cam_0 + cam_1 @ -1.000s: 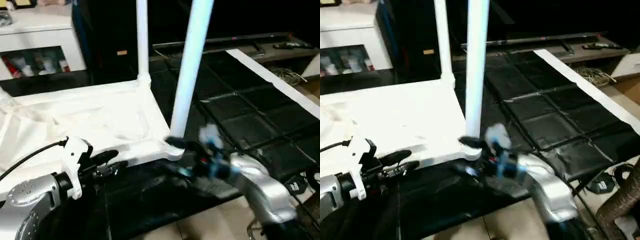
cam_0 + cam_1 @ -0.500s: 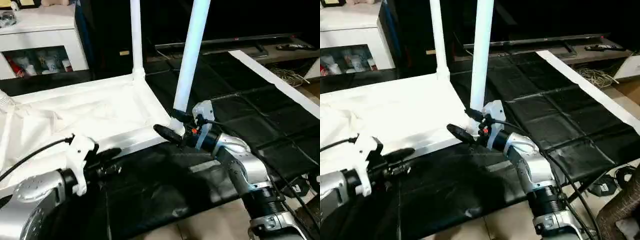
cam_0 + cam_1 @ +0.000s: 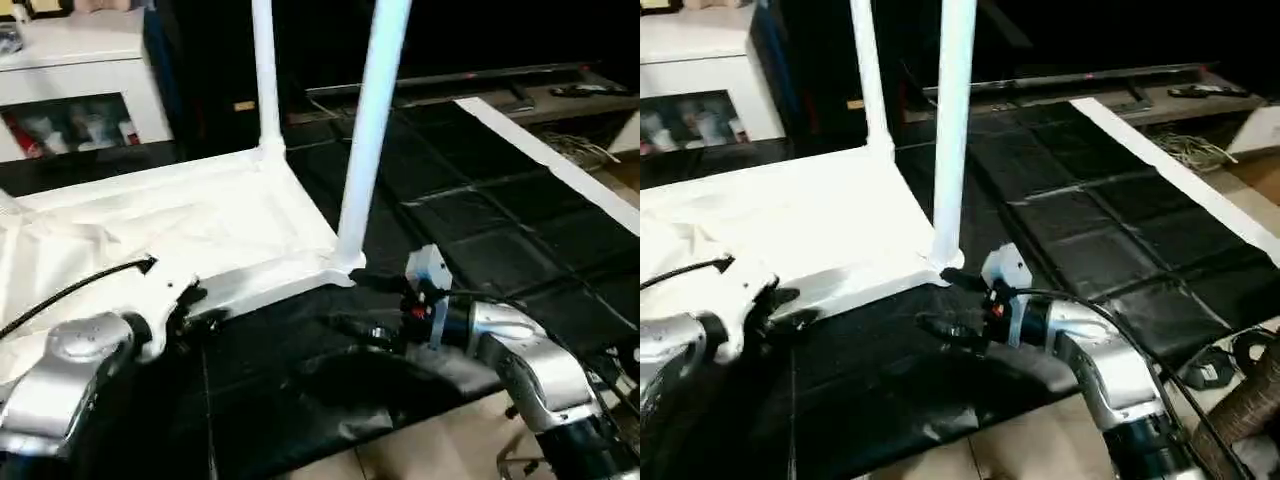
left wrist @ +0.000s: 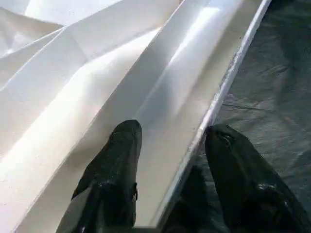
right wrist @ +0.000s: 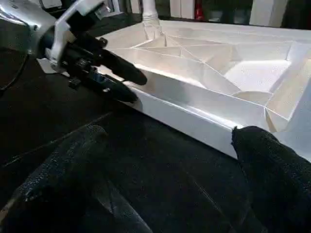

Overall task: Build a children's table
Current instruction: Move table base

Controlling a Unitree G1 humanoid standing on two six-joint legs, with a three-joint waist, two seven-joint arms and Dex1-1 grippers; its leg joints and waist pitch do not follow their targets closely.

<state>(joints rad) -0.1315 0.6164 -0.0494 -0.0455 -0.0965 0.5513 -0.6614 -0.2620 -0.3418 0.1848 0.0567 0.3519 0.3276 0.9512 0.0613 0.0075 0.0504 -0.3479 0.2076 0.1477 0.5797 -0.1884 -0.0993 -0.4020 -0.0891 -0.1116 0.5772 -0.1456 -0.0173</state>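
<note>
The children's table top (image 3: 200,220) lies upside down on the black mat, ribs up. Two white legs stand in its sockets, one at the far corner (image 3: 262,70) and one at the near right corner (image 3: 368,130). My left gripper (image 3: 205,308) is open and straddles the top's near rim (image 4: 214,107), one finger (image 4: 121,145) inside and the other over the mat. My right gripper (image 3: 342,298) stands open just in front of the near right corner, with nothing between its fingers. Its upper finger (image 3: 375,281) is close to the base of that leg. The right wrist view has the left gripper (image 5: 136,88) at the rim.
A white cabinet with glass doors (image 3: 70,80) stands at the back left. The black mat (image 3: 480,220) spreads to the right, edged by a white strip (image 3: 540,150). Cables (image 3: 580,150) lie at the far right. Beige floor (image 3: 420,460) starts at the mat's near edge.
My right gripper has drawn back from the base of the near right leg toward me, still open. The left gripper stays at the near rim. The camera has shifted a little.
</note>
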